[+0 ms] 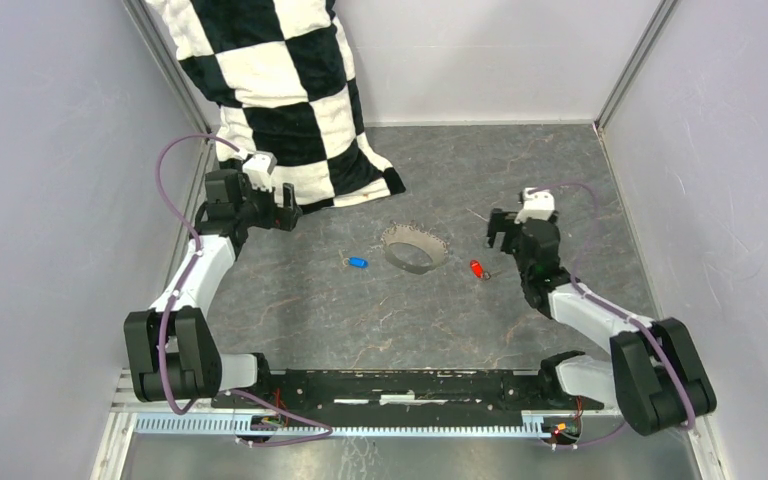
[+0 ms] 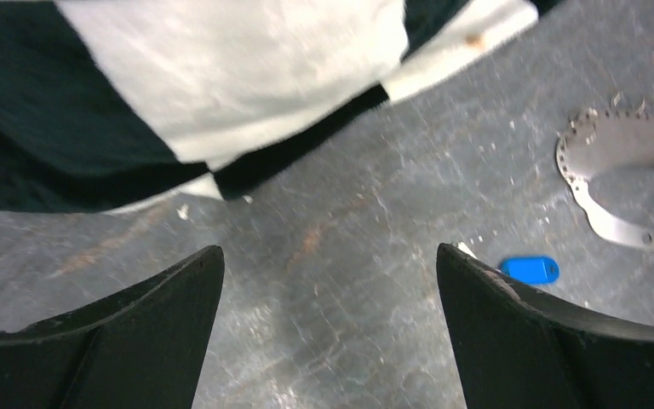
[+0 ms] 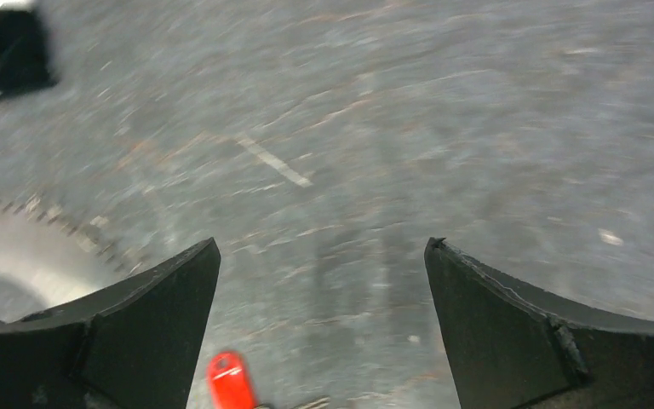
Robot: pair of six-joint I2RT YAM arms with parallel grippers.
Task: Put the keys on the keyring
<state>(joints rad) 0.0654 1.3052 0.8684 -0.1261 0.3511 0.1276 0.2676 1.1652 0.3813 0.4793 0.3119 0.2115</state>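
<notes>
Nothing threaded yet: blue key (image 1: 357,263) and red key (image 1: 477,268) lying loose either side of keyring (image 1: 415,248); left claw (image 2: 328,256) and right claw (image 3: 322,247) both hanging wide open, holding nothing

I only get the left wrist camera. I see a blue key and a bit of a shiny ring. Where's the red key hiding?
Observer: The red key lies on the table, to the right of the keyring and not touching it.
Operator: Is the other arm holding anything?
Observer: No. The right gripper is open and empty. In its own camera, the red key shows at the bottom edge, between its fingers.
Operator: So the keyring is in the middle?
Observer: Yes. From above, the blue key lies left of the keyring and the red key lies right of it.
</notes>
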